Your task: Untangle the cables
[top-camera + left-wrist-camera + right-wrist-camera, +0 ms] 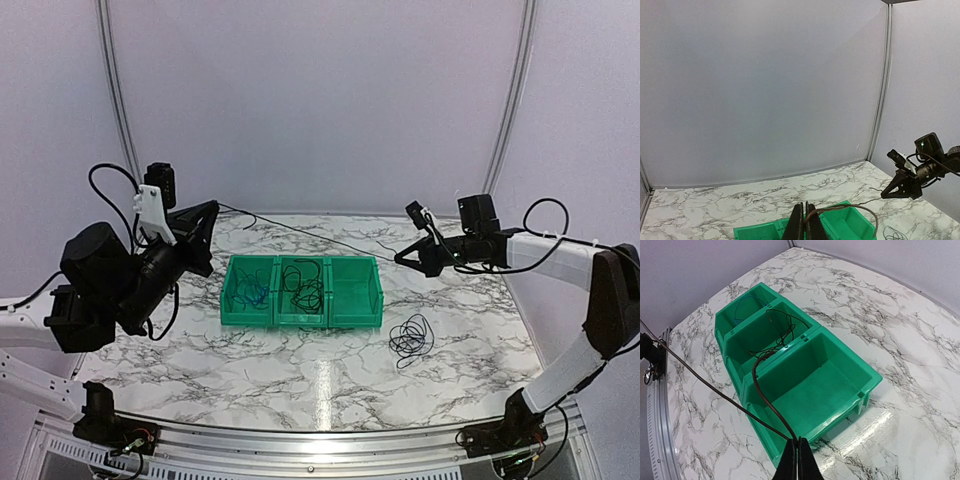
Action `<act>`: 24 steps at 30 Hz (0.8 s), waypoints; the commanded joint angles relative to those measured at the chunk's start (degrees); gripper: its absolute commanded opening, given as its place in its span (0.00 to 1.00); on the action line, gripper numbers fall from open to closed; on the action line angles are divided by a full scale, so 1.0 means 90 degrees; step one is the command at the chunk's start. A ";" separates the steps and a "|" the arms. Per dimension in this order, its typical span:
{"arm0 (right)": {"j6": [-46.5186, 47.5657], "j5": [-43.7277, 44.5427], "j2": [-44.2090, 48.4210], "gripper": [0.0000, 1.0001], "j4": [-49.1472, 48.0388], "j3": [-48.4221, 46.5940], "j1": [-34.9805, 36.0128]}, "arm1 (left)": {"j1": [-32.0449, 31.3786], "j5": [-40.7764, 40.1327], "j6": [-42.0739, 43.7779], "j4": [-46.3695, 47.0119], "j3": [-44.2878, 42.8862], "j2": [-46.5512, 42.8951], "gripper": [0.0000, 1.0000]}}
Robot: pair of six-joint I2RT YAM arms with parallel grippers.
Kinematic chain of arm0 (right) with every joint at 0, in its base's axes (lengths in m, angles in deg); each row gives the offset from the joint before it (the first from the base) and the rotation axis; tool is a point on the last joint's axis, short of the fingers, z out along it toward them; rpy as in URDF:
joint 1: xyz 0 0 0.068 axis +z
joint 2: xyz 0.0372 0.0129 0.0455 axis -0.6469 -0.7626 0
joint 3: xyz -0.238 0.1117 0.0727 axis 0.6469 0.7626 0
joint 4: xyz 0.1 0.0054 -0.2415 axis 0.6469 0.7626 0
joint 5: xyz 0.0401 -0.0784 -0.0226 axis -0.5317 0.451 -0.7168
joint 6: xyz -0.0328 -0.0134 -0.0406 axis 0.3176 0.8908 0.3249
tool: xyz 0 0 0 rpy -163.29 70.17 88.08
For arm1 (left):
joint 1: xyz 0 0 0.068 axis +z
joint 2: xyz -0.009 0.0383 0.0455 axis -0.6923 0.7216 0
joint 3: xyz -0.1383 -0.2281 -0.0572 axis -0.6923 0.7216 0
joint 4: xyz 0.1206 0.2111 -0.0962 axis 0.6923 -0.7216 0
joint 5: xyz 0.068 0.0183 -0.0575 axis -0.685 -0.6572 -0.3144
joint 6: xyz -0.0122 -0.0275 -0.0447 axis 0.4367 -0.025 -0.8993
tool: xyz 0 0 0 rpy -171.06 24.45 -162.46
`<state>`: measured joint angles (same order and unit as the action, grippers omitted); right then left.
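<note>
Left gripper (213, 210): top view; raised off the table (200, 350) up and to the left of the green bin (300, 315), fingers pressed together and pinching a thin dark cable
Right gripper (402, 257): in the air just past the bin's upper right corner, clamped on the same cable
Stretched cable (310, 233): a straight, taut line between the two grippers, crossing behind the bin's far rim
Blue cable (253, 292): loose tangle in the bin's left compartment
Black cable (305, 285): loose loops in the bin's middle compartment
Coil (411, 337): small black coil on the table near the bin's front right corner, apart from it
Left wrist view, left gripper (803, 226): fingers flat together above the bin (755, 232), gripping the stretched cable (860, 206)
Left wrist view, cable: arcs right over the bin, then runs on to the right gripper (886, 194), whose tips meet on it
Left wrist view, coil (892, 232): partly in frame, right of the bin
Right wrist view, right gripper (799, 460): fingers clenched on the cable, the bin's (830, 390) nearest compartment below them
Right wrist view, stretched cable (705, 382): one strand runs straight to the frame's left edge beside the bin; a second curves toward the middle compartment
Right wrist view, bin contents: black cable (785, 322) in the middle compartment, blue cable (746, 304) in the farthest
</note>
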<state>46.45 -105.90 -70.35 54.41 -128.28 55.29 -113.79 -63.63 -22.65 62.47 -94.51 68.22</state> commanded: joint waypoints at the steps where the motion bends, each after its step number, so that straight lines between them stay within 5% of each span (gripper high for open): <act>1: -0.0143 0.0774 -0.0102 0.00 -0.0021 -0.0086 -0.0254 | -0.0018 -0.0795 0.0086 -0.0237 -0.0077 -0.0193 0.00; 6: 0.0087 0.0650 -0.0496 0.00 0.0380 -0.0374 -0.0094 | -0.0018 -0.1217 -0.0226 -0.0574 -0.0123 0.0273 0.00; 18: 0.0352 0.0584 -0.2008 0.00 0.1158 -0.1722 0.0824 | 0.0094 -0.0037 -0.0733 -0.0537 -0.1492 0.2549 0.00; 24: 0.0451 0.0484 -0.2349 0.00 0.1474 -0.2406 0.1406 | 0.0284 0.0141 -0.0843 -0.0539 -0.1859 0.2734 0.00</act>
<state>49.14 -100.90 -90.35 64.77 -144.83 64.75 -112.56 -63.63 -29.03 56.81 -108.93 93.61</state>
